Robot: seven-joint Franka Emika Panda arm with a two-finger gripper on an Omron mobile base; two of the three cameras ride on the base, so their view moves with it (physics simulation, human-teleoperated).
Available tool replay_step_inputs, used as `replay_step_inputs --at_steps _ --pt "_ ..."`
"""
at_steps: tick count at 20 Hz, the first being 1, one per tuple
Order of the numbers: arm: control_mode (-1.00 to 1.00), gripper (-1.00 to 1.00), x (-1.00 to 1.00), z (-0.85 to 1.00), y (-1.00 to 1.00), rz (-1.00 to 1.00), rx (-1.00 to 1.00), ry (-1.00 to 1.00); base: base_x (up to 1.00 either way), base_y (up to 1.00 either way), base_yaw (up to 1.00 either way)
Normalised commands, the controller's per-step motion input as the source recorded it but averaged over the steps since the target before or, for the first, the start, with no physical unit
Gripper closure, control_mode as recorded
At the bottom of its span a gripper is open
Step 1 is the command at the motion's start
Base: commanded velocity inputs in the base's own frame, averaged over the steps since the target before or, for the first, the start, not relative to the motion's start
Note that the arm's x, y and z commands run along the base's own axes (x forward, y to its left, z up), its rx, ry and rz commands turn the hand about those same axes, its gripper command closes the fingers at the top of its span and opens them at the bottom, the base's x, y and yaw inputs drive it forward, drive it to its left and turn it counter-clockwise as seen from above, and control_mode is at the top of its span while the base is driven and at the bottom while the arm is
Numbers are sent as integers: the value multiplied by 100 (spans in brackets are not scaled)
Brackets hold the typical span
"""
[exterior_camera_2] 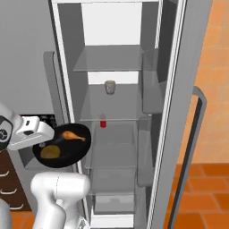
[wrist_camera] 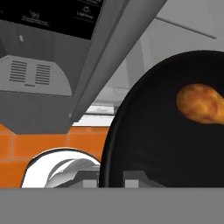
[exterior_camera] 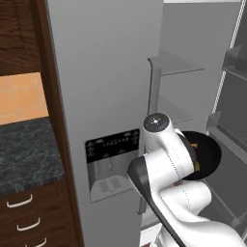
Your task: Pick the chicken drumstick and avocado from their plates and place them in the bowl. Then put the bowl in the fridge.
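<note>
Gripper (wrist_camera: 114, 178): clamped on the black bowl's (exterior_camera_2: 74, 154) rim.
Bowl contents: chicken drumstick (exterior_camera_2: 73, 135) at 1 o'clock, avocado (exterior_camera_2: 50, 152) at 8 o'clock.
Fridge (exterior_camera_2: 129, 112): door open, bowl still outside, by its left edge.

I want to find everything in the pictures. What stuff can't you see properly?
- Bowl: in the left base view the arm covers most of it.
- Avocado: in the right base view it is a small blurry lump.
- Chicken drumstick: the hand view's right edge cuts off its thin end.
- Gripper: the bowl's rim hides where the fingertips pinch.
- Cup and red bottle in the fridge: too small to identify.
</note>
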Motion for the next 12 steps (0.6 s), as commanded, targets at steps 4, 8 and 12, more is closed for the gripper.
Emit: replay_step_inputs --at_steps 4,8,12 --pt "100 100 0 0 0 0 0 0 17 -38 -2" --pt "100 100 0 0 0 0 0 0 0 -18 -1" --pt "100 100 0 0 0 0 0 0 0 0 0"
